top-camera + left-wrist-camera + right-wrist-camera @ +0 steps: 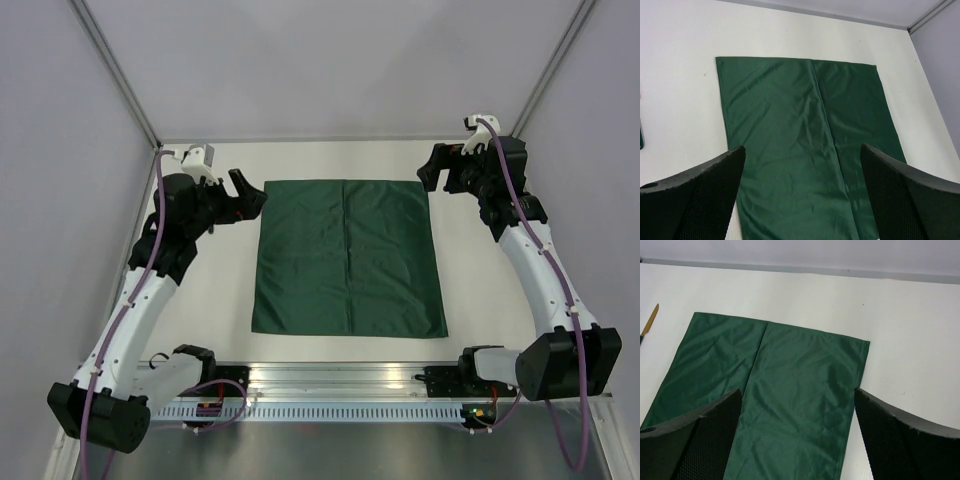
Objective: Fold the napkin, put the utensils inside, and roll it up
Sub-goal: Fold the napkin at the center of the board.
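The dark green square cloth napkin (pixel 348 258) lies flat and unfolded on the white counter (pixel 215 300), with the left gripper (pixel 247 192) and right gripper (pixel 440 168) gaping empty beside its far corners, so the fold seems not yet begun and next calls for pinching an edge.

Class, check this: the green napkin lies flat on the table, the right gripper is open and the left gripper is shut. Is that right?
No. The left gripper is open too: the left wrist view shows its jaws wide apart. The rest holds: the napkin lies flat on the table and the right gripper is open.
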Motion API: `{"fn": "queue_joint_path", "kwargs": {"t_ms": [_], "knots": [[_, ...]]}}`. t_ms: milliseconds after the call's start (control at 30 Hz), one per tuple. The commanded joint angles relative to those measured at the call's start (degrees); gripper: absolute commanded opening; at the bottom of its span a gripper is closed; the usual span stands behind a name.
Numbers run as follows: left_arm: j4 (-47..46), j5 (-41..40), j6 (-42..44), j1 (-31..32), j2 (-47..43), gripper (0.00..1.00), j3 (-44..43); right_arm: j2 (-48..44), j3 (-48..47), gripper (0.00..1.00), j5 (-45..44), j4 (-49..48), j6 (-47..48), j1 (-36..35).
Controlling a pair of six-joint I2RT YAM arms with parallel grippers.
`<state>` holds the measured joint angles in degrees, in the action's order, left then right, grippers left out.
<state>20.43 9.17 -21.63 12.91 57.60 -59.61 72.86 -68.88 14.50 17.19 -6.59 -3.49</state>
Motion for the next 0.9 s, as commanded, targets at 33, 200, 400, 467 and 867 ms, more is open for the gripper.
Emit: {"fn": "queue_joint_path", "kwargs": {"t_ms": [33,200,400,467,867], "knots": [[-2.58,0.67,0.27,1.68,0.23,1.0,0.03,-0.09,-0.82,0.98,-1.41,0.74,-0.44,0.06],[-3.28,-3.09,2.38,6.51,0.93,1.0,-1.11,-0.09,-1.17,0.98,-2.11,1.35,-0.35,0.06],[-5.57,-6.44,4.4,15.91,3.56,1.0,-1.65,1.05,-2.04,0.98,-2.72,2.67,0.35,0.06],[-8.64,-6.71,3.96,20.47,5.49,0.97,-0.42,2.37,-3.01,0.98,-3.77,3.72,0.7,0.06],[-17.43,-22.78,6.16,55.97,33.6,0.86,-7.79,5.19,-4.15,0.98,-7.03,4.78,2.2,1.11]]}}
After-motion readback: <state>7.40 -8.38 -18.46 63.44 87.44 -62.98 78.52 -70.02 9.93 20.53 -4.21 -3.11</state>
